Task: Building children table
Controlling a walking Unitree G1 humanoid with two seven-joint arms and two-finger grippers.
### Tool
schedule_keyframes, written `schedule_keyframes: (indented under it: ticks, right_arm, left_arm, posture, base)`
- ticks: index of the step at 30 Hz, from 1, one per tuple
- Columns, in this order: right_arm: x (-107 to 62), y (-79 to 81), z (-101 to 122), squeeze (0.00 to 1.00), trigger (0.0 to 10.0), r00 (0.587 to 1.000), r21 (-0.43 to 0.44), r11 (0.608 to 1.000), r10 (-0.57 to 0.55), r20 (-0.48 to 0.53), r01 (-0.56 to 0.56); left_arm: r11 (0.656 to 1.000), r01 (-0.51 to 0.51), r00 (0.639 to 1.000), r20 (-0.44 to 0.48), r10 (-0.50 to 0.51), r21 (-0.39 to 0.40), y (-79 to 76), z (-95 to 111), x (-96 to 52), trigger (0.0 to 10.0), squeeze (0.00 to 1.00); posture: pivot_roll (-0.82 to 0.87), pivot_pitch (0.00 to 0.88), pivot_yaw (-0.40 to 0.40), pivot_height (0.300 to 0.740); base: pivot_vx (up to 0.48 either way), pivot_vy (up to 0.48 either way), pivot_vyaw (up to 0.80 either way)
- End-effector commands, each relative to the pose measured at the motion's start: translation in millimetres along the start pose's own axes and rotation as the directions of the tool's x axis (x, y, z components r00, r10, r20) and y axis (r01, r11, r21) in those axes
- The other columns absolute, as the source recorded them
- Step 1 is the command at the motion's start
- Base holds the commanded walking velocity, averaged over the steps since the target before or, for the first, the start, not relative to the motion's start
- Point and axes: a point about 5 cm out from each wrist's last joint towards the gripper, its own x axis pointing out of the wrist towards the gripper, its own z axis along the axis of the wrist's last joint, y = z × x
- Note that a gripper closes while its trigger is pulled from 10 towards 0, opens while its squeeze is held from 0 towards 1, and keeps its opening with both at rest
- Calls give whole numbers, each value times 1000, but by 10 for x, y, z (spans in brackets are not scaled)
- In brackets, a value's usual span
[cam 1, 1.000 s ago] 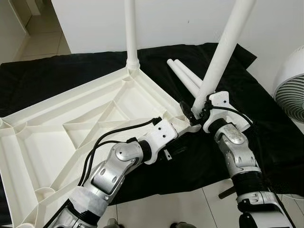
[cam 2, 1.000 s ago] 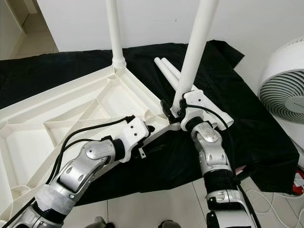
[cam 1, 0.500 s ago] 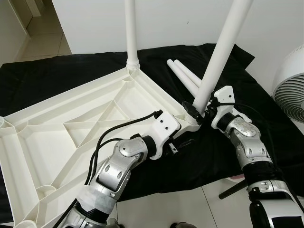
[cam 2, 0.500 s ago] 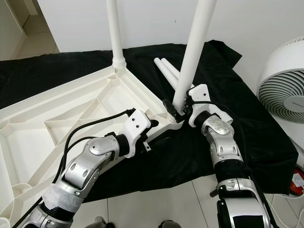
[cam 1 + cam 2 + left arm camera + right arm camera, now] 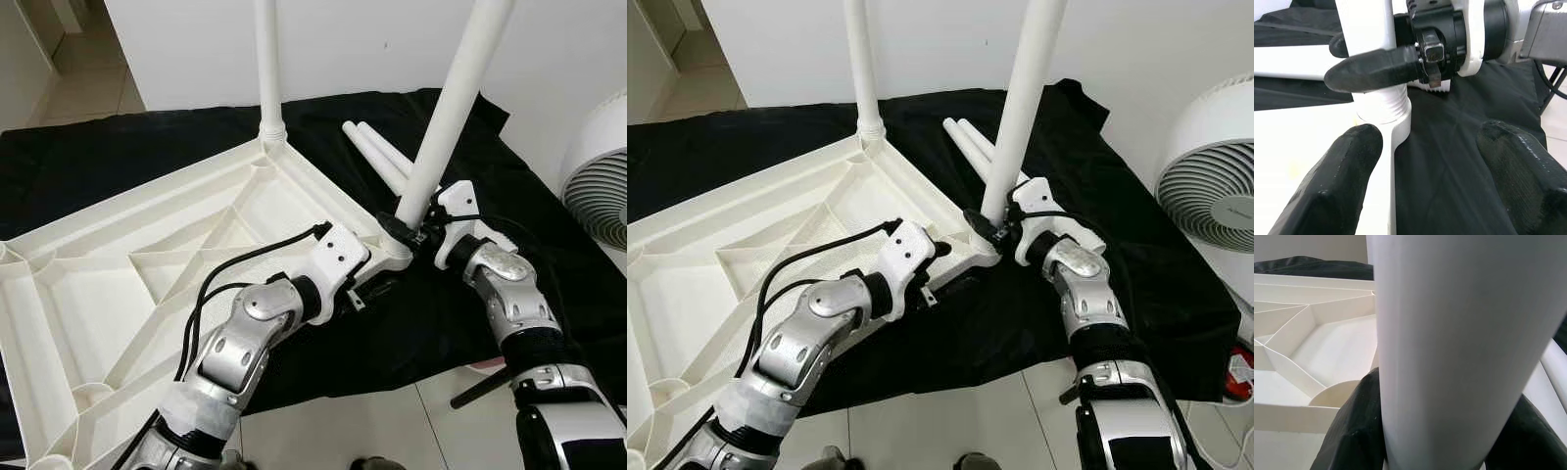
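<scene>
One leg [image 5: 268, 69] already stands in the far corner of my upturned table [image 5: 147, 255], and I've got my right hand [image 5: 416, 233] clamped on a second leg [image 5: 446, 108], tilted, its threaded end at the near corner socket. My left hand [image 5: 1425, 161] hangs open by that corner; two smooth white tubes [image 5: 377, 157] wait on the black cloth [image 5: 441, 313], ribbed plastic underside facing up.

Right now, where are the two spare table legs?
The spare legs lie side by side on the black cloth, beyond the upturned tabletop, just behind the right end effector.
</scene>
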Motion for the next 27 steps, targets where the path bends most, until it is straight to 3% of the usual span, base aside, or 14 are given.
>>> schedule_keyframes:
  ticks: [1,2,6,11,20,22,24,25,27]
  right_arm:
    - [14,55,-52,0,0,999,3,999,41,-23,-41]
    - [17,57,-63,0,10000,999,10,1000,29,-24,-29]
    - [21,55,-78,0,10000,999,30,999,12,-30,-11]
    - [63,21,-104,0,10000,985,103,981,-162,-52,167]
    - [161,200,-19,0,10000,954,163,940,-299,-26,299]
    - [176,247,-3,0,10000,939,191,920,-343,-31,343]
    - [182,379,25,0,10000,877,212,852,-476,-63,478]
    - [182,379,25,0,10000,877,212,852,-476,-63,478]
    - [134,532,57,0,10000,799,195,777,-596,-80,599]
  left_arm:
    - [987,-162,987,-8,162,4,88,1,-13,10000,0]
    - [987,-162,987,-7,162,3,86,3,-11,10000,0]
    - [987,-161,987,-7,161,3,84,4,-10,10000,0]
    - [989,-151,989,-5,151,3,62,0,-3,10000,0]
    - [989,-145,989,-1,145,-3,51,3,0,10000,0]
    - [989,-145,989,-1,145,-4,51,2,-1,10000,0]
    - [990,-143,990,-3,143,-4,48,-7,-5,10000,0]
    - [990,-143,990,-3,143,-4,48,-7,-5,10000,0]
    - [990,-143,990,-5,143,-4,48,-17,-10,10000,0]
  posture:
    - [-92,65,47,740]
    - [-92,65,47,740]
    - [-92,65,47,740]
    - [-96,52,40,740]
    - [-101,47,36,740]
    - [-103,46,33,740]
    - [-104,45,31,740]
    - [-104,45,31,740]
    - [-105,45,29,740]
  base:
    - [0,0,0]
    - [0,0,0]
    - [0,0,0]
    - [0,0,0]
    - [0,0,0]
    - [0,0,0]
    - [0,0,0]
    - [0,0,0]
    - [0,0,0]
